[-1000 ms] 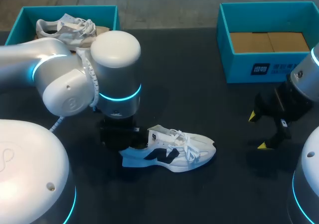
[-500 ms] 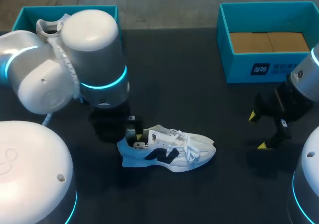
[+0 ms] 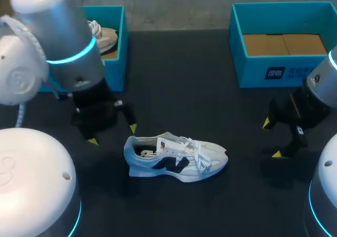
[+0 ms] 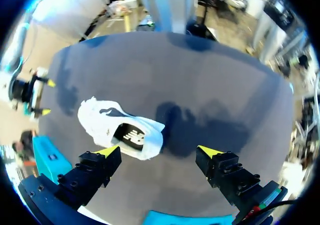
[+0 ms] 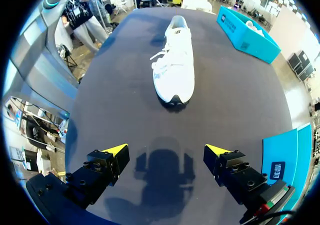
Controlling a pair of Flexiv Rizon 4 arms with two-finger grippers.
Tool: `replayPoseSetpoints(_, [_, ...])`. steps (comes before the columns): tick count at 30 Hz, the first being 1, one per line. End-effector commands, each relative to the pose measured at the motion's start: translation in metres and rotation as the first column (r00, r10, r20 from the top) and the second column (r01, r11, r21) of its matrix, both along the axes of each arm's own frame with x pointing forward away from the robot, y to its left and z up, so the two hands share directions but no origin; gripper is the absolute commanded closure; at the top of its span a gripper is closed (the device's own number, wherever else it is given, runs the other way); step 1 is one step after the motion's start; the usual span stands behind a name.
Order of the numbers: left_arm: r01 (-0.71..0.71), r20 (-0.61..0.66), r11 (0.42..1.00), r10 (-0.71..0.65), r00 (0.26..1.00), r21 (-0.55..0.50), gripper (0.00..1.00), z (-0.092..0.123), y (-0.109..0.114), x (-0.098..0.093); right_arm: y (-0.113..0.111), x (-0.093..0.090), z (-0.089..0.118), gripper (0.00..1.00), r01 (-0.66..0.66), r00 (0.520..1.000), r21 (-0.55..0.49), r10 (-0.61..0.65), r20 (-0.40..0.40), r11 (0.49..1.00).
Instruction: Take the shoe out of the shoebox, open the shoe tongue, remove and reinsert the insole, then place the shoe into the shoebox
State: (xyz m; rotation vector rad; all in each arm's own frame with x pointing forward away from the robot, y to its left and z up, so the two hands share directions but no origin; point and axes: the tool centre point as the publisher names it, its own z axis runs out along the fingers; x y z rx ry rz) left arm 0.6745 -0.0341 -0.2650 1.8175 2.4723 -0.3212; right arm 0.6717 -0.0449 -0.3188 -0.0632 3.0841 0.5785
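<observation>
Black table (image 3: 184,89) bears the shoe (image 3: 176,158) between empty, wide-open left gripper (image 3: 112,134) and right gripper (image 3: 271,138).

**Print on Box and Shoe Too Small to Read**

In the head view, a dark square label (image 3: 275,72) with white characters sits on the front wall of the open teal cardboard shoebox (image 3: 316,71) at upper right; the characters cannot be made out. At lower centre, the white and pale-blue lace-up sneaker (image 3: 210,155) carries a dark emblem (image 3: 172,165) on its side and pale lettering (image 3: 148,154) on its dark insole (image 3: 141,150), equally illegible.
</observation>
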Motion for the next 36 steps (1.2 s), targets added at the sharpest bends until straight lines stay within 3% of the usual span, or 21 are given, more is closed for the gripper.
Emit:
replayPoseSetpoints(1, [-0.126, -0.048, 0.990, 0.123, 0.991, -0.061, 0.00, 0.013, 0.018, -0.009, 0.001, -0.001, -0.001, 0.00, 0.002, 1.000, -0.003, -0.002, 0.001, 1.000])
replayPoseSetpoints(16, [-0.126, -0.048, 0.990, 0.123, 0.991, -0.061, 0.00, 0.013, 0.018, -0.009, 0.001, -0.001, -0.001, 0.00, 0.002, 1.000, -0.003, -0.002, 0.001, 1.000])
replayPoseSetpoints(19, [-0.356, -0.216, 0.917, 0.316, 0.924, -0.182, 0.00, 0.015, 0.030, 0.001, 0.001, -0.001, -0.001, 0.00, 0.002, 1.000, -0.003, -0.002, 0.001, 1.000])
replayPoseSetpoints(23, [-0.570, -0.384, 0.790, 0.466, 0.797, -0.224, 0.00, 0.012, 0.050, 0.010, 0.001, -0.001, -0.001, 0.00, 0.002, 1.000, -0.003, -0.002, 0.001, 1.000])
replayPoseSetpoints(29, [-0.685, -0.570, 0.682, 0.466, 0.677, -0.256, 0.00, 0.004, 0.072, 0.008, 0.001, -0.001, -0.001, 0.00, 0.002, 1.000, -0.003, -0.002, 0.001, 1.000])
replayPoseSetpoints(31, [-0.702, -0.634, 0.664, 0.432, 0.641, -0.257, 0.00, -0.001, 0.074, 0.007, 0.001, -0.001, -0.001, 0.00, 0.002, 1.000, -0.003, -0.002, 0.001, 1.000])
replayPoseSetpoints(36, [-0.790, -0.744, 0.557, 0.408, 0.529, -0.256, 0.00, -0.013, 0.076, 0.006, 0.001, -0.001, -0.001, 0.00, 0.002, 1.000, -0.003, -0.002, 0.001, 1.000])
